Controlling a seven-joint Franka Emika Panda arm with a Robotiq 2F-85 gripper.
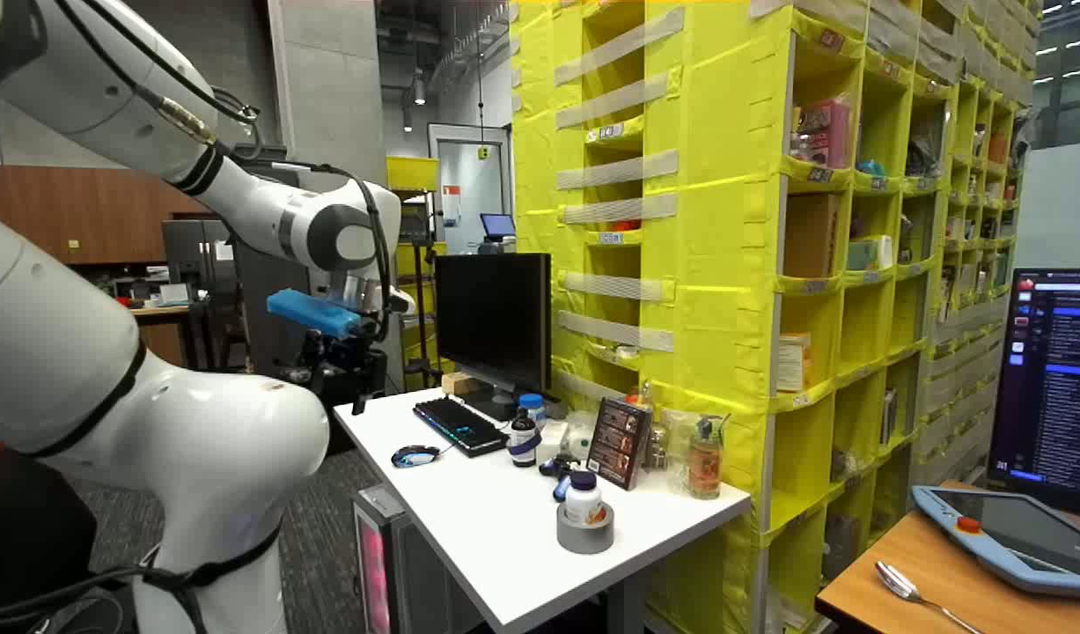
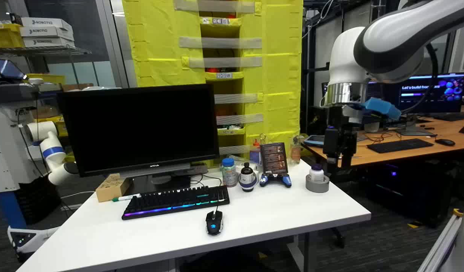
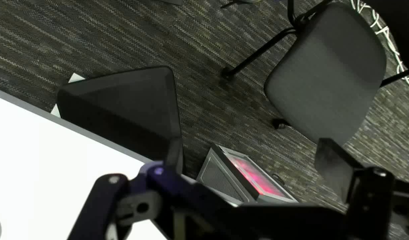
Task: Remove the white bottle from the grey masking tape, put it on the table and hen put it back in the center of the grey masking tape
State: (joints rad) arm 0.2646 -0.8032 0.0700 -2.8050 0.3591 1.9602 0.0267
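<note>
The white bottle (image 1: 584, 504) with a dark purple cap stands upright in the centre of the grey masking tape (image 1: 585, 537) near a corner of the white table (image 1: 469, 519). In an exterior view the bottle (image 2: 316, 175) and the tape (image 2: 317, 187) show at the table's right end. My gripper (image 2: 339, 162) hangs pointing down, apart from the bottle. In the wrist view the gripper (image 3: 252, 160) has its fingers wide apart with nothing between them, over the floor beside the table (image 3: 41, 150). Bottle and tape are not clearly visible there; a grey curved shape at the left edge is unclear.
On the table are a keyboard (image 2: 175, 202), a mouse (image 2: 214, 223), a monitor (image 2: 141, 132), a dark bottle (image 2: 247, 176), a game controller (image 2: 275, 180) and a dark picture frame (image 1: 619, 442). A chair (image 3: 327, 73) and a pink-lit case (image 3: 251, 173) stand on the floor.
</note>
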